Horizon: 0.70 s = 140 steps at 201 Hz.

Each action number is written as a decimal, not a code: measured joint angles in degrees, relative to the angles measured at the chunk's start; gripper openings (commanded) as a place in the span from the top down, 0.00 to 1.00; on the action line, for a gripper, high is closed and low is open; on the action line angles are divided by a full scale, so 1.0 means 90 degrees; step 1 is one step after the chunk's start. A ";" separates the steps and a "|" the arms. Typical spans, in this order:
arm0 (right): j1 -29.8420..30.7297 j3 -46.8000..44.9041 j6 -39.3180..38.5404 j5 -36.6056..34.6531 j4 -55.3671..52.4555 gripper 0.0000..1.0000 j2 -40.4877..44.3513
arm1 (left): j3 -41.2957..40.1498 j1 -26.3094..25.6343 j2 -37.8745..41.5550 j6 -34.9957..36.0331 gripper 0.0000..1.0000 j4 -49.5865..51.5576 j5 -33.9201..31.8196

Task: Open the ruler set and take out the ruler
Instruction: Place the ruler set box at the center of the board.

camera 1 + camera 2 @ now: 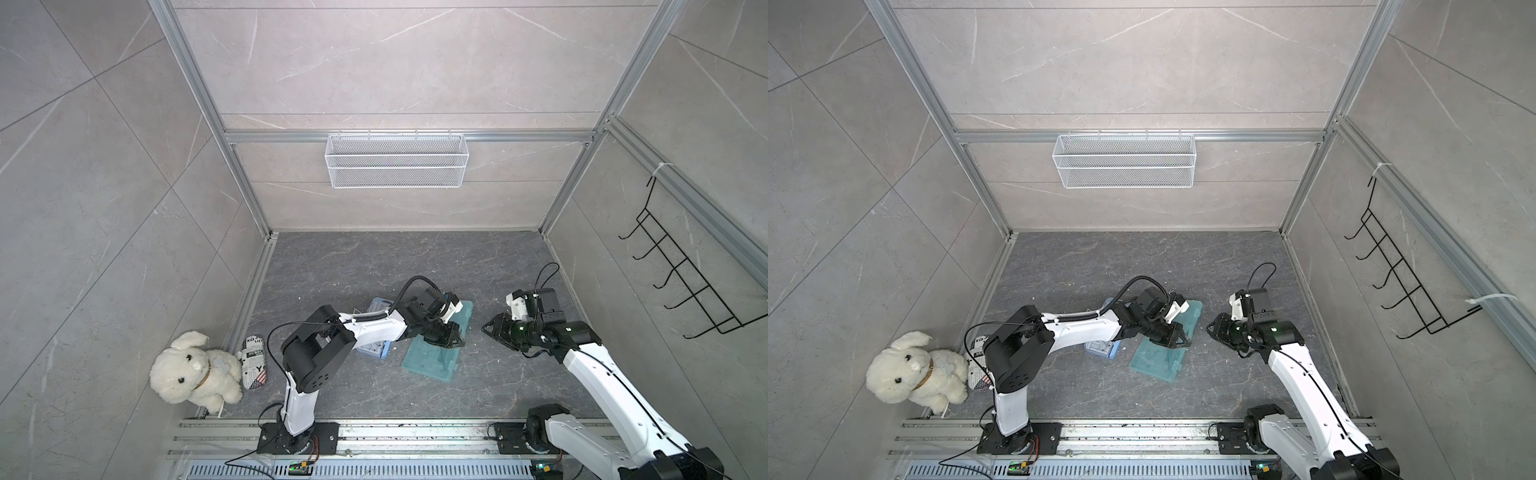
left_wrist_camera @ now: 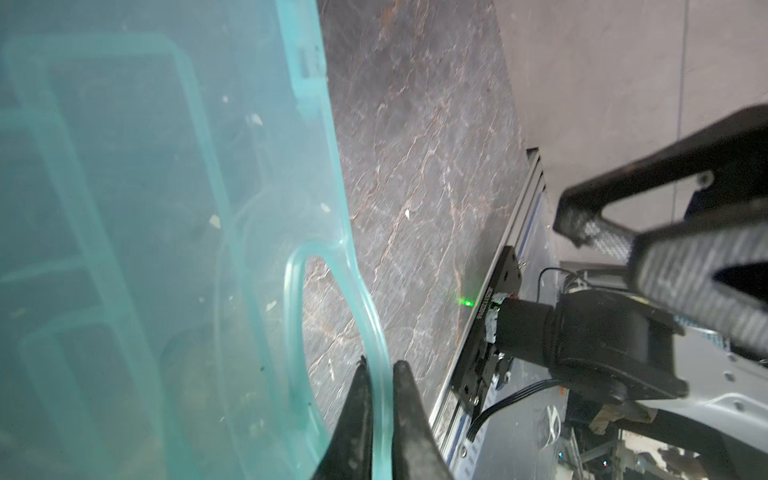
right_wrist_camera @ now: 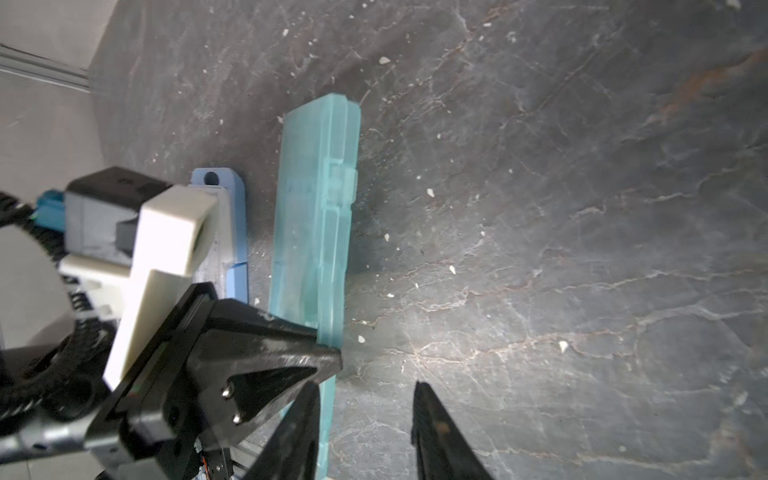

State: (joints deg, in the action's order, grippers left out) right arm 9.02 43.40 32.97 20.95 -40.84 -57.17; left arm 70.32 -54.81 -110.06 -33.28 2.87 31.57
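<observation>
the ruler set [image 1: 430, 362] is smooth translucent teal plastic, the tabletop [image 1: 365, 266] matt, veined, perhaps stone.

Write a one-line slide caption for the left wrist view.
Left gripper pinches the teal ruler case by its handle rim; the right gripper stands open nearby.

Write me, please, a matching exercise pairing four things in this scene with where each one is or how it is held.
Things:
1. translucent teal plastic case
2. white plush dog
3. white wire mesh basket
4. black wire hook rack

Places or states:
A. hung on the back wall's rail
B. hung on the side wall by the right arm
C. in the floor corner on the left arm's side
D. handle pinched by the left tool

Pairs: 1-D, 2-C, 3-A, 4-B.
</observation>
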 measured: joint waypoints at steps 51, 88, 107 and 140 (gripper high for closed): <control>-0.0005 -0.0525 0.0073 0.0041 0.0236 0.60 -0.0272 | 0.0515 -0.0063 -0.0323 0.0325 0.82 0.0699 -0.0117; -0.0005 -0.0729 0.0095 0.0129 0.0461 0.60 -0.0396 | 0.0775 -0.0112 -0.0648 0.0376 0.77 0.0826 -0.0165; -0.0005 -0.0780 0.0097 0.0160 0.0583 0.60 -0.0454 | 0.0818 -0.0129 -0.0736 0.0396 0.78 0.0862 -0.0175; -0.0005 -0.0869 0.0097 0.0172 0.0767 0.60 -0.0532 | 0.0894 -0.0138 -0.0811 0.0418 0.87 0.1001 -0.0289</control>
State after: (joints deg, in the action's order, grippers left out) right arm 8.97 35.57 33.85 22.50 -33.93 -61.95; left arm 78.37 -56.05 -117.36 -29.52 11.88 28.97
